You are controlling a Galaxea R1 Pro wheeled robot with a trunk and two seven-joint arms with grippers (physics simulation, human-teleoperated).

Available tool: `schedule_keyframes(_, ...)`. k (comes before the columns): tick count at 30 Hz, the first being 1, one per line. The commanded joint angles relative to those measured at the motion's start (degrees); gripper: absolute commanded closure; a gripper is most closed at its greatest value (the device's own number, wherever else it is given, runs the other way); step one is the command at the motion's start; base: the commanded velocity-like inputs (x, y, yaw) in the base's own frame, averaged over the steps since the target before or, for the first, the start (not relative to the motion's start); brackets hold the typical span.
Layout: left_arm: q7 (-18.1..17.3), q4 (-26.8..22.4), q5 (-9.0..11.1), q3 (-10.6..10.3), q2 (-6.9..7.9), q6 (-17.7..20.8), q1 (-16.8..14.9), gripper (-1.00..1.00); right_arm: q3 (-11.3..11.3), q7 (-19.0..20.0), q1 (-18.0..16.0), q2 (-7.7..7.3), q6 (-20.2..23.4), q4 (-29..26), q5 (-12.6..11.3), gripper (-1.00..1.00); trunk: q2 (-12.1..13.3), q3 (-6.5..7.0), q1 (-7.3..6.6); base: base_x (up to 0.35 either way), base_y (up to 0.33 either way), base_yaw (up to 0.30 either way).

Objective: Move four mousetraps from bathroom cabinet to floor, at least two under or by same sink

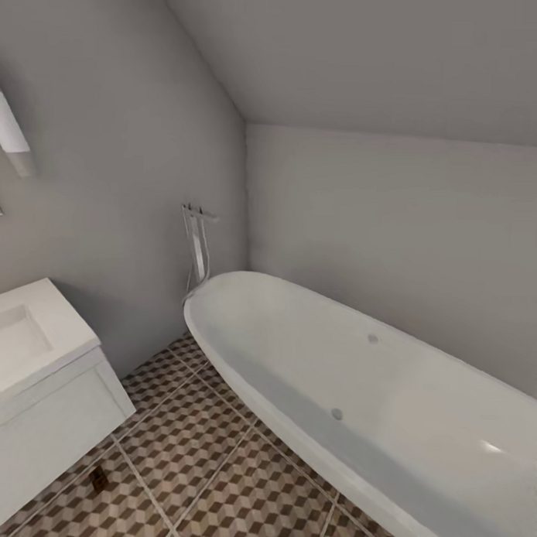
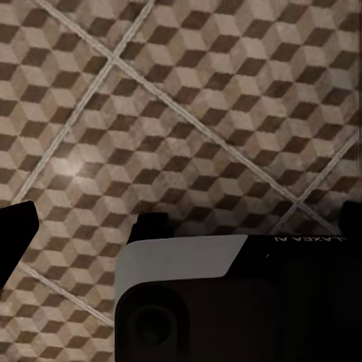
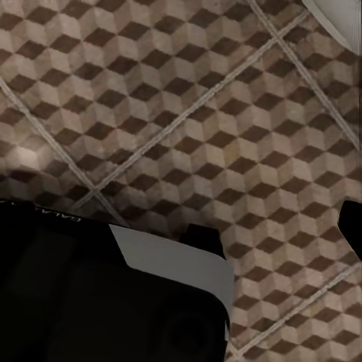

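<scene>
The oval white bathtub [image 1: 357, 380] fills the right of the head view with nothing inside; the sink [image 1: 18, 341] basin at left holds nothing either. One mousetrap [image 1: 98, 479], a small dark-brown slab, lies on the cube-patterned bathroom floor [image 1: 215, 468] at lower left, just beside the vanity front. Both jaws are open.

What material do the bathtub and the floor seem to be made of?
The bathtub looks like glossy white acrylic or enamel: its smooth inside carries soft highlights; which one, the render cannot settle. The bathroom floor looks like matte ceramic tile: square pieces with a printed cube pattern and pale grout lines.
</scene>
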Motion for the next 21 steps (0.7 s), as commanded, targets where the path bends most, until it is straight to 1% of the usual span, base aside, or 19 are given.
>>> schedule_keyframes(1,0.32,-0.08,0.39,-0.49,0.02,-0.14,-0.01,-1.0,0.48,-0.09,-0.07,0.05,-0.3,0.19,-0.38,-1.0,-0.04,0.02,0.0,0.0,0.0,-0.208)
schedule_keyframes(14,0.32,-0.08,0.39,-0.53,0.02,-0.14,-0.01,-1.0,0.48,-0.07,-0.07,0.11,-0.3,0.2,-0.38,-1.0,-0.04,0.97,0.0,0.0,0.0,-0.204)
schedule_keyframes(21,0.32,-0.08,0.39,-0.53,0.02,-0.14,-0.01,-1.0,0.48,-0.12,-0.07,0.22,-0.3,0.2,-0.38,-1.0,-0.04,1.13,0.0,0.0,0.0,-0.062)
